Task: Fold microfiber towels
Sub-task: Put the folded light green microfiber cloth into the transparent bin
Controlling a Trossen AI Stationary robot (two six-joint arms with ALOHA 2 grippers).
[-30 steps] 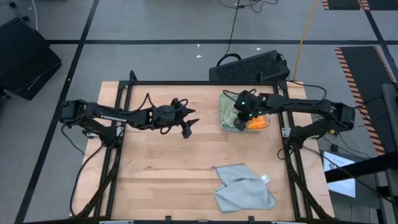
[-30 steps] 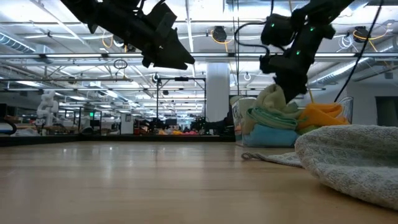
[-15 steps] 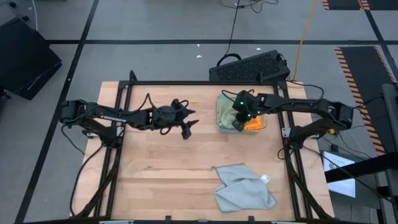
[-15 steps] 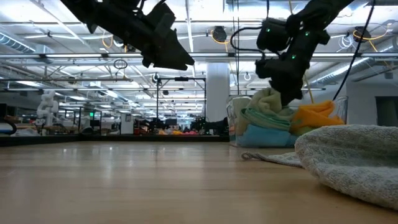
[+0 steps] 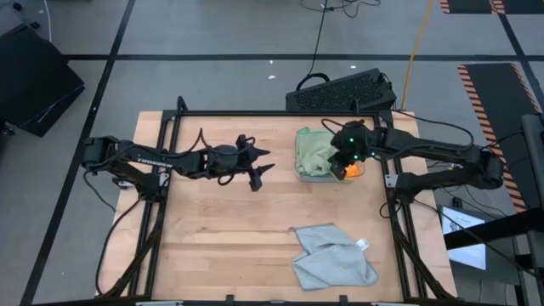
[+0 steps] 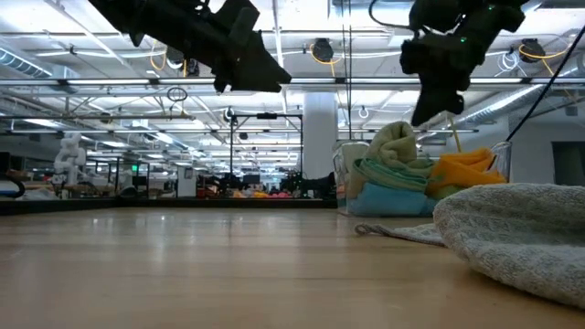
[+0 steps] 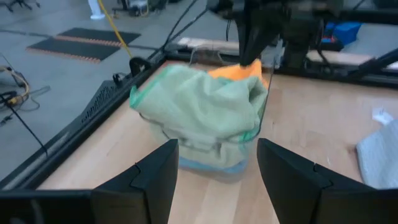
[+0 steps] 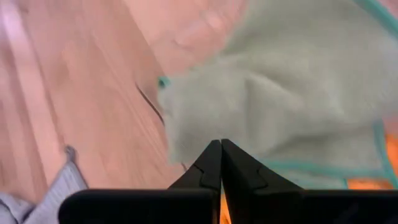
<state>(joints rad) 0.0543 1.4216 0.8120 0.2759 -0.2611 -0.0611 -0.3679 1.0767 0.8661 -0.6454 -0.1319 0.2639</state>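
Two dark arms hung over my wooden table (image 5: 212, 221). One light grey towel (image 5: 333, 255) lay crumpled at the near edge, well apart from the rest. The other towels sat heaped in a clear plastic tray (image 5: 304, 174) toward the far right: a pale sage green towel (image 5: 313, 151) on top, an orange towel (image 6: 468, 169) beside it, a blue towel (image 6: 388, 199) underneath. My right gripper (image 5: 343, 163) hovered just above that heap, fingers pinched together on nothing. My left gripper (image 5: 256, 176) waited mid-table, fingers parted and empty. I judged the risks this way: descending with fingers closed would only poke the pile, and a deep pinch could lift several towels or drag the light tray along.
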